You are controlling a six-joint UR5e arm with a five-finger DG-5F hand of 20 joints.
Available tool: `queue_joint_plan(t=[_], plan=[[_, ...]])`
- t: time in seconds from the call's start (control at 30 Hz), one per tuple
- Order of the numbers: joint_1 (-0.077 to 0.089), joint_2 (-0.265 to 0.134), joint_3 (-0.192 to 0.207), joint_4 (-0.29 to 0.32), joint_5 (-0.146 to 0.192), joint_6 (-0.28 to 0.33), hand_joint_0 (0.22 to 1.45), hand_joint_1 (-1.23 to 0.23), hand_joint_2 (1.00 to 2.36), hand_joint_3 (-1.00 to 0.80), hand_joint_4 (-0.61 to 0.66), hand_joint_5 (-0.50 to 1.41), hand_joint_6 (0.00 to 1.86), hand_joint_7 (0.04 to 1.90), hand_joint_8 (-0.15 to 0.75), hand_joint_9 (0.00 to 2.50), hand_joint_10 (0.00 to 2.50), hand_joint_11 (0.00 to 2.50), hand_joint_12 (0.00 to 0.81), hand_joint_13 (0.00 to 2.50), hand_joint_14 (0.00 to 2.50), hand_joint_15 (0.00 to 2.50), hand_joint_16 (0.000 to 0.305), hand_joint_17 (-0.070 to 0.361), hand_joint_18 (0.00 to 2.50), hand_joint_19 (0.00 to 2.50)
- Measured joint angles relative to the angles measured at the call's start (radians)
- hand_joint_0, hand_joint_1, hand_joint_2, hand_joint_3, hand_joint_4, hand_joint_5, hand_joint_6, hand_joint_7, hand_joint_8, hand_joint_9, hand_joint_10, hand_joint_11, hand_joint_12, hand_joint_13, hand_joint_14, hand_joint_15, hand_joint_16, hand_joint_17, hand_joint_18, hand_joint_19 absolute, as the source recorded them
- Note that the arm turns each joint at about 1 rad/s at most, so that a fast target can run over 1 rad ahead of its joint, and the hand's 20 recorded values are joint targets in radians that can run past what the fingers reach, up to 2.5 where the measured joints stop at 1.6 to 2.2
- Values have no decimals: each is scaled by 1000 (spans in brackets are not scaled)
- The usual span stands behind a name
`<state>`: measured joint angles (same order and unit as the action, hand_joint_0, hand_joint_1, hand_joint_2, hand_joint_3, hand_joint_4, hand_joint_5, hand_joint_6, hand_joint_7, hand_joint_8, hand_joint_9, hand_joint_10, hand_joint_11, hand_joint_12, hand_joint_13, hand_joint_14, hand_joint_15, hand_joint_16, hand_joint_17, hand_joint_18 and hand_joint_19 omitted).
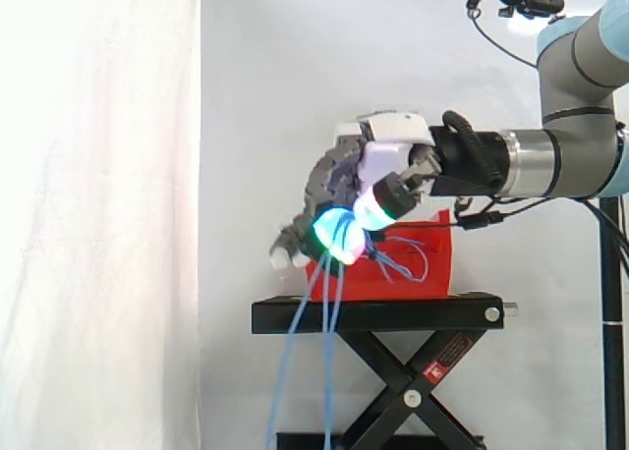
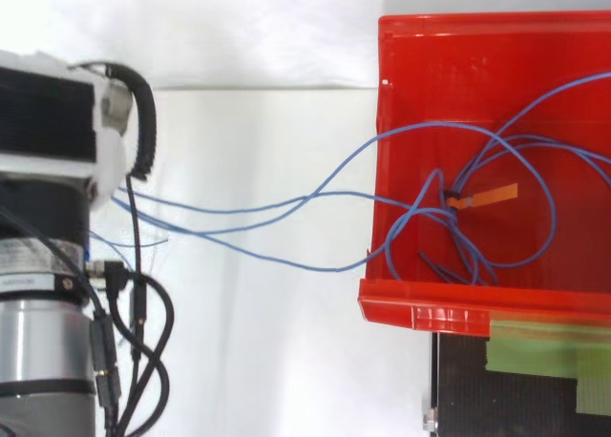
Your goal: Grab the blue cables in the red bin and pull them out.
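Side view: the hand [image 1: 378, 165] sits at 11 o'clock of the red bin [image 1: 437, 268]. Its fingers are curled, and the glowing cyan-green pads [image 1: 332, 236] are closed round the blue cables [image 1: 333, 362]. Two strands drop from the grip toward 6 o'clock, past the front of the black stand [image 1: 393, 313]. Short loops run toward 3 o'clock into the bin. The bin rests on the stand top.

Top view: the bin is at 3 o'clock. The cables [image 2: 258, 208] pass over its 9 o'clock wall [image 2: 382, 122] and cross the gap to the arm [image 2: 38, 361] at 9 o'clock. The remainder lies tangled on the bin floor around an orange tag [image 2: 487, 197]. Green tape [image 2: 544, 351] is at 5 o'clock.
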<state>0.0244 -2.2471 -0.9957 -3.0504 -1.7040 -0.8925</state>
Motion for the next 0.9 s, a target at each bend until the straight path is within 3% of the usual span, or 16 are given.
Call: queue_joint_plan(t=[0.17, 0.27, 0.43, 0.53, 0.67, 0.9], plan=[[0, 0, 0, 136, -31, -129, 923, -774, 1000, -1000, 35, 785, 525, 717, 264, 977, 27, 949, 340, 599, 13, 347, 44, 98, 517, 490], [0, 0, 0, 194, -48, -170, 921, -776, 1000, -1000, 39, 785, 525, 716, 262, 977, 25, 943, 341, 598, 13, 346, 44, 98, 518, 490], [0, 0, -14, 194, -53, -173, 916, -783, 1000, -1000, 32, 785, 528, 717, 262, 978, 25, 942, 342, 599, 13, 345, 44, 98, 518, 491], [0, 0, -52, 163, -43, -130, 914, -787, 1000, -1000, 31, 787, 530, 709, 262, 982, 25, 945, 341, 600, 15, 347, 44, 98, 517, 501], [6, 0, -116, 119, -7, -33, 911, -790, 1000, -1000, 37, 787, 529, 711, 266, 985, 26, 948, 341, 602, 13, 348, 44, 98, 517, 498], [27, 0, -144, 3, 27, 145, 908, -795, 1000, -1000, 35, 795, 527, 712, 264, 988, 26, 951, 341, 610, 14, 354, 44, 98, 519, 501]])
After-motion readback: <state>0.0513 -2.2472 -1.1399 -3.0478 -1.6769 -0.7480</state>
